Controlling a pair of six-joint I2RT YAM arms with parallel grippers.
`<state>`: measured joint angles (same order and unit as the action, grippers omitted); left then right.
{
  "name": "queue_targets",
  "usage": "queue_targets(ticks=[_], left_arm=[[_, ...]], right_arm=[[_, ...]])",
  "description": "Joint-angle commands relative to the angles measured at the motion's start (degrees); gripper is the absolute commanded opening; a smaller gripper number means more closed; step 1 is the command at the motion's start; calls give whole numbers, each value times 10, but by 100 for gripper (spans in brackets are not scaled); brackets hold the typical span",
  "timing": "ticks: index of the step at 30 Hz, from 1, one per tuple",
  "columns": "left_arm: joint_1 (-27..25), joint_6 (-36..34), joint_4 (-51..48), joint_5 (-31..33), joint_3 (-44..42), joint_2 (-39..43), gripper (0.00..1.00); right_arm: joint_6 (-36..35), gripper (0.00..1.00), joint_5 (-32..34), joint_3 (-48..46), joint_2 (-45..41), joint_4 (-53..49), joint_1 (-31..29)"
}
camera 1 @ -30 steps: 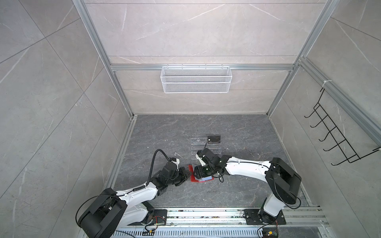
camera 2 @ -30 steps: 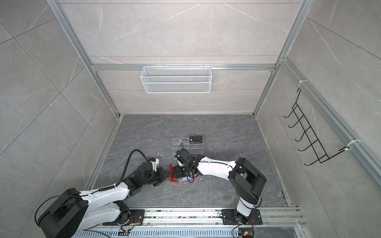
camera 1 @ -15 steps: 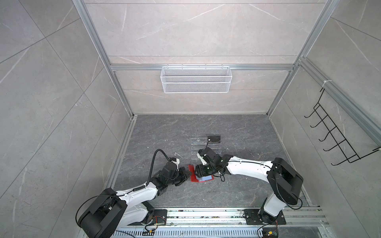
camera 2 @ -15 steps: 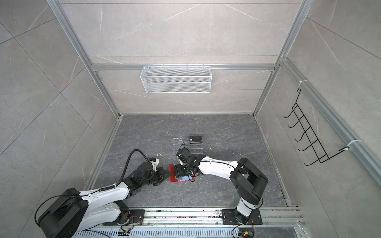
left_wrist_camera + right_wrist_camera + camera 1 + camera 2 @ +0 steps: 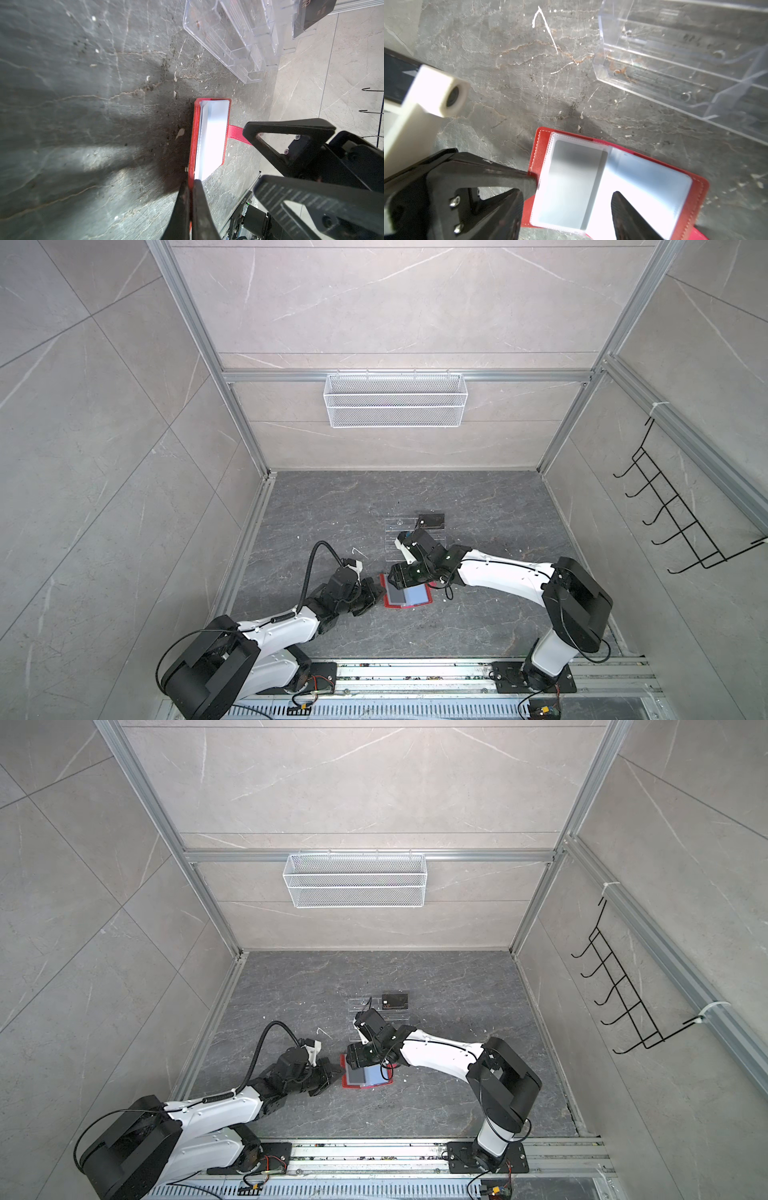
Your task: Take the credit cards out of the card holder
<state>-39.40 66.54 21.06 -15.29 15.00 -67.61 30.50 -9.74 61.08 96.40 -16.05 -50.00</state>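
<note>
Card holder [image 5: 409, 598] lies open, lower centre in both top views, on dark grey marble floor [image 5: 332, 510]. Pale tiled walls, wire basket [image 5: 395, 406] on back wall, black hook rack [image 5: 681, 526] at right. Glare washes out the sleeves; grey credit card [image 5: 571, 176] in one, blurred. Black VIP card [image 5: 395, 1001] stands in clear acrylic rack [image 5: 397, 1017], partly behind right arm. Left gripper [image 5: 191, 186] low, in from left, clenched on red cover edge. Right gripper [image 5: 574, 191] tilted down over holder, jaws spread, gripping nothing.

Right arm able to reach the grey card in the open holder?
Likely yes: card holder lies open, left gripper pinching its edge; right gripper hangs over the grey card, jaws open. Only the clear sleeve covers it.
</note>
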Motion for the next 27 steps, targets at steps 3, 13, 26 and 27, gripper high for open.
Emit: queue_targets(ticks=[3,13,26,27], left_arm=[[-3,-18,21,-15,22,-4,0],[-3,-18,23,-16,22,0,0],[-3,-20,22,-19,24,1,0],[-3,-20,23,-19,24,2,0]], right_arm=[[-24,68,34,-56,-62,-23,-22],[-75,68,203,-116,-63,-49,-121],[-69,68,237,-84,-1,-20,-135],[-72,68,235,-81,1,-18,-135]])
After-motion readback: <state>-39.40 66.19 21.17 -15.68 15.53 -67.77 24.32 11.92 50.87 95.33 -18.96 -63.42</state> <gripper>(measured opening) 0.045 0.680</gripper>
